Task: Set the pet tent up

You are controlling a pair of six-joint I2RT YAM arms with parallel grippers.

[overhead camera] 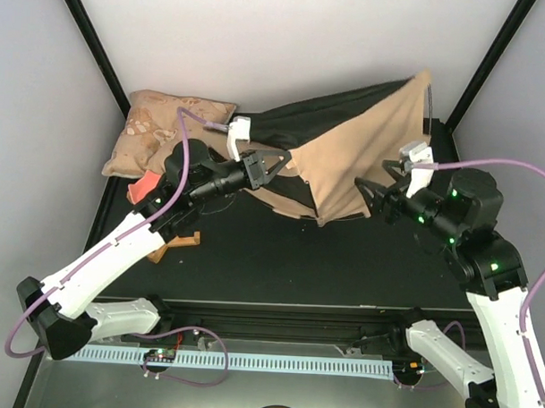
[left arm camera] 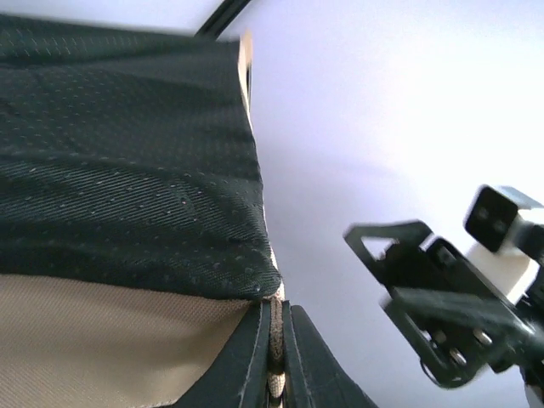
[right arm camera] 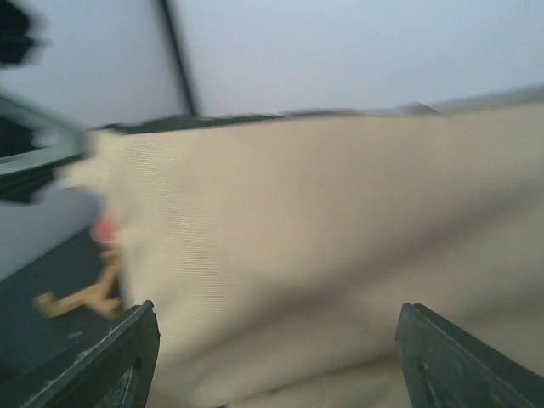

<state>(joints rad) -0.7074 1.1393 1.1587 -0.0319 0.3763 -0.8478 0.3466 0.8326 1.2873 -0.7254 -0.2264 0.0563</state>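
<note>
The pet tent (overhead camera: 355, 144) hangs in the air over the far-centre of the counter (overhead camera: 297, 259). The closed left gripper (overhead camera: 272, 168) pinches its left seam to hold it up. The right gripper (overhead camera: 369, 197) gapes beside its near-right wall, likely to grab it.

- Tan wall of the pet tent (overhead camera: 364, 153): cloth, a matt canvas with a fine, even weave.
- Its floor panel (left arm camera: 127, 170): black woven cloth with a faint sheen, dotted all over with tiny raised specks.
- The pillow (overhead camera: 163, 133): soft beige cloth, matt, with a faded printed pattern.
- The desk (overhead camera: 280, 258): black top, smooth and matt.
- The little stand (overhead camera: 180, 244): looks like bare, light brown wood.
- The left pincer (overhead camera: 276, 166): black, hard and matt, plastic by the look of it.
- The left arm (overhead camera: 109, 261): smooth white shells with a gloss.
</note>
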